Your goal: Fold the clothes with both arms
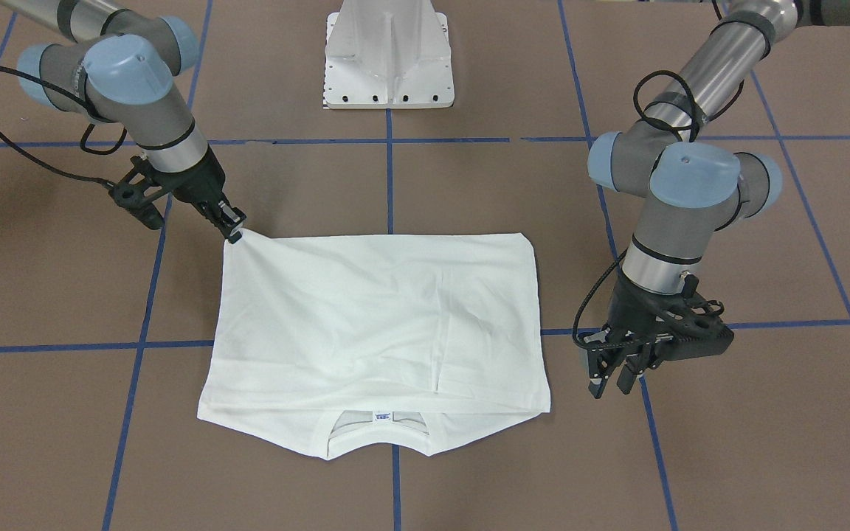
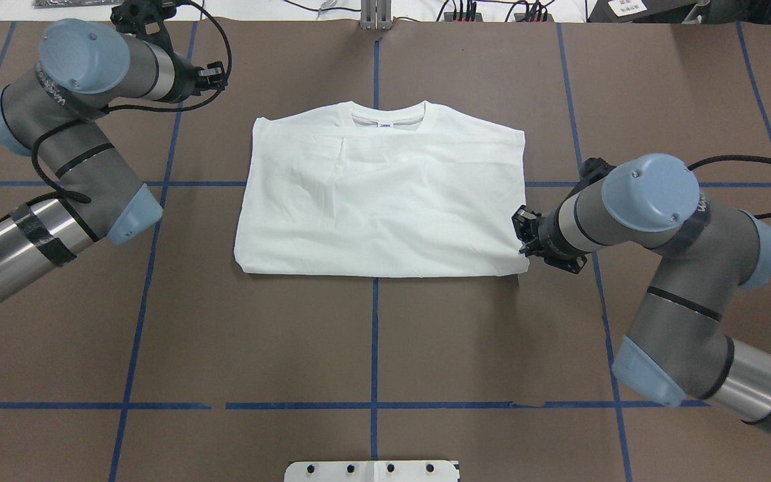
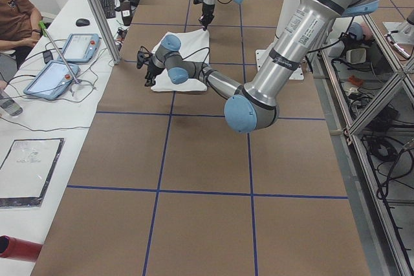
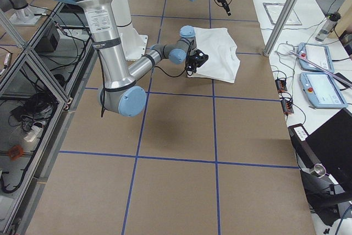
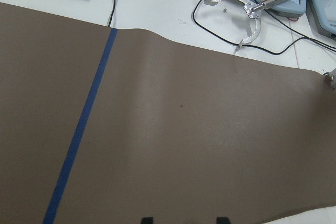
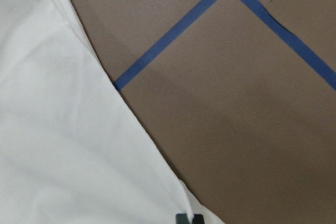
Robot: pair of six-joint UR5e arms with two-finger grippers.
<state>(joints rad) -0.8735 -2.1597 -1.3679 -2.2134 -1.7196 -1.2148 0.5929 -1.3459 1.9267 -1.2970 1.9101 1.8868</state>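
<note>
Brown tabletop with blue tape holds T-shirt.

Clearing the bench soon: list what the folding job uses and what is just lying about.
In use: white T-shirt; right gripper, pinching its corner; left gripper, open, off the shirt.
Lying about: white pedestal; control pendants; metal tongs.

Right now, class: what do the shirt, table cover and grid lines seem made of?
Shirt: soft matte white cloth, probably cotton knit; it creases and folds. Table cover: matte brown paper, it seems; its far edge ripples. Grid lines: blue tape, likely; ragged breaks show.
</note>
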